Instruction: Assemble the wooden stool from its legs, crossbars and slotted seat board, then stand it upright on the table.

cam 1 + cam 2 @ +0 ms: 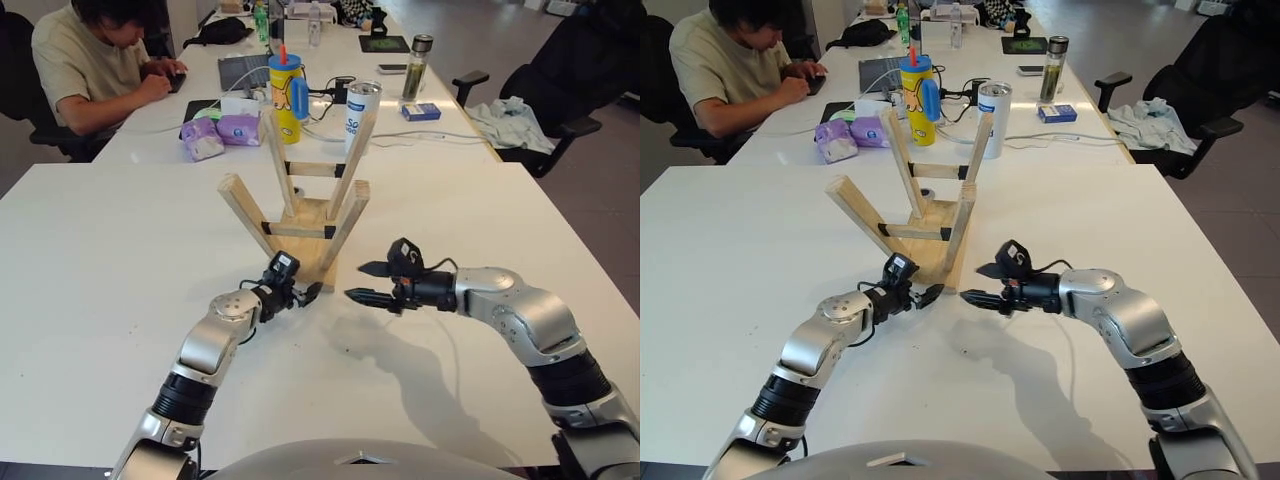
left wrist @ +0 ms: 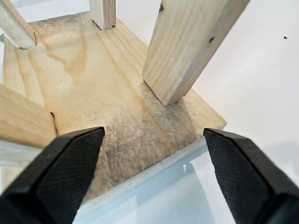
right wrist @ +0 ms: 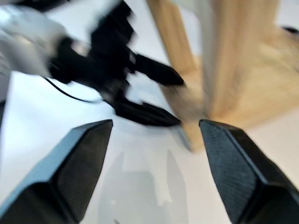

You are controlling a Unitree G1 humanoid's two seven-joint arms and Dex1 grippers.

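Stool: we are seeing the stool (image 1: 305, 205) sitting upside down at mid-table. Its seat board (image 2: 93, 93) is lying flat on the table (image 1: 120, 300), with the legs (image 1: 352, 160) splaying upward.
Left gripper: the left gripper (image 1: 308, 293) is hovering at the board's six o'clock edge, with fingers spread and holding nothing.
Right gripper: the right gripper (image 1: 357, 282) is sitting near four o'clock of the board, also spread and empty.
Risk, slip: we are judging that pinching only the thin board edge could let it skid on the smooth white tabletop.
Risk, joints: flipping by one leg could be levering the crossbars (image 1: 300, 231) out of their sockets.
Risk, collision: the grippers are crowding each other and could be clashing.
Materials: we are noting pale raw pine with clear grain, a faint stain, square-section legs and ribbed black pads (image 2: 60, 177).
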